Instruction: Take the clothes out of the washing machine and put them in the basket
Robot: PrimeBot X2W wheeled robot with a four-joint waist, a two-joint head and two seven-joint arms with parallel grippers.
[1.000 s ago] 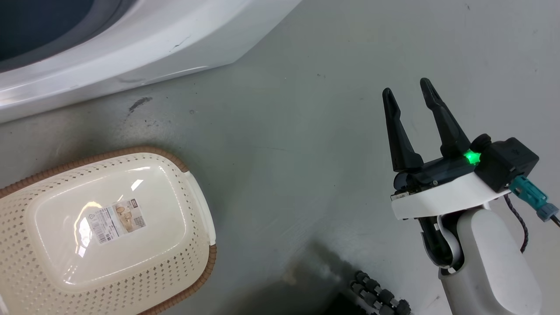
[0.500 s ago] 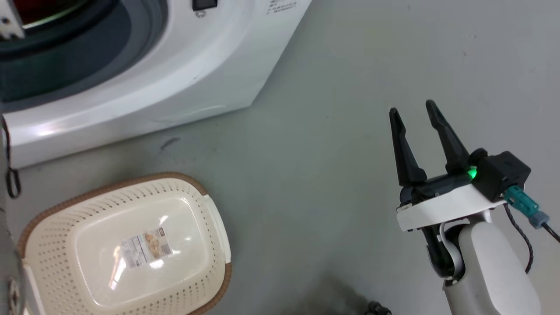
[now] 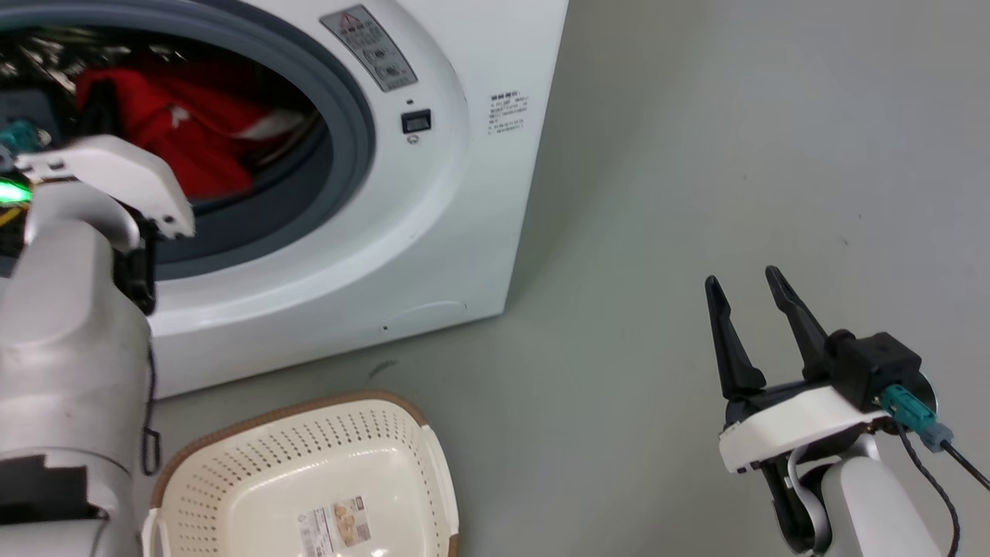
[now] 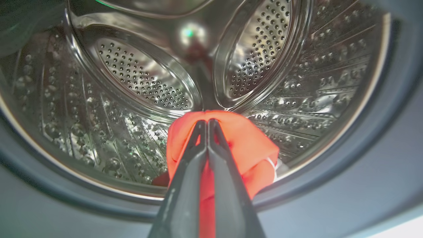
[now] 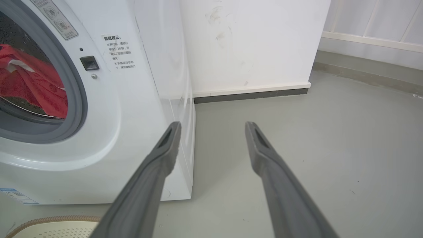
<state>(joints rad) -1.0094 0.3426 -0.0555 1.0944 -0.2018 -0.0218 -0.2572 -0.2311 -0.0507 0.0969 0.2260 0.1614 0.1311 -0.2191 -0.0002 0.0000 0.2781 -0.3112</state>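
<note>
Left gripper (image 4: 207, 121): fingers pressed tight together, reaching into the drum, tips pinching a bunched fold of the clothes (image 4: 244, 142). Red cloth shows through the slit between the two fingers lower down.
Clothes: bright red, a bit of white trim at 4 o'clock of the bunch. They sit low in the drum, at its 6 o'clock in the left wrist view. From the head view they show as a red heap (image 3: 162, 131) inside the opening, none of it past the ring.
Drum (image 4: 142, 76): shiny perforated steel, curved paddles fanning out above the pinch.
Ring (image 3: 352, 116): grey rubber, circling the opening.
Left arm (image 3: 69, 348): pale forearm rising at 9 o'clock of the head view, wrist plate in front of the opening, green light glowing at its edge.
Right gripper (image 3: 741, 277): fingers spread, holding nothing, at 4 o'clock in the head view, well apart from the machine. Its own camera shows the two fingers (image 5: 158, 165) parted over bare floor.
Machine (image 3: 464, 193): white, filling 10 to 12 o'clock of the head view, opening uncovered, small dark latch (image 3: 416, 121) at 3 o'clock of the ring.
Basket (image 3: 232, 495): cream with brown rim, on the floor at 7 o'clock, just before the machine's front, a paper label (image 3: 335, 526) on its bottom.
Floor (image 3: 696, 155): plain grey.
Wall (image 5: 251, 43): white, behind the machine's side in the right wrist view.
</note>
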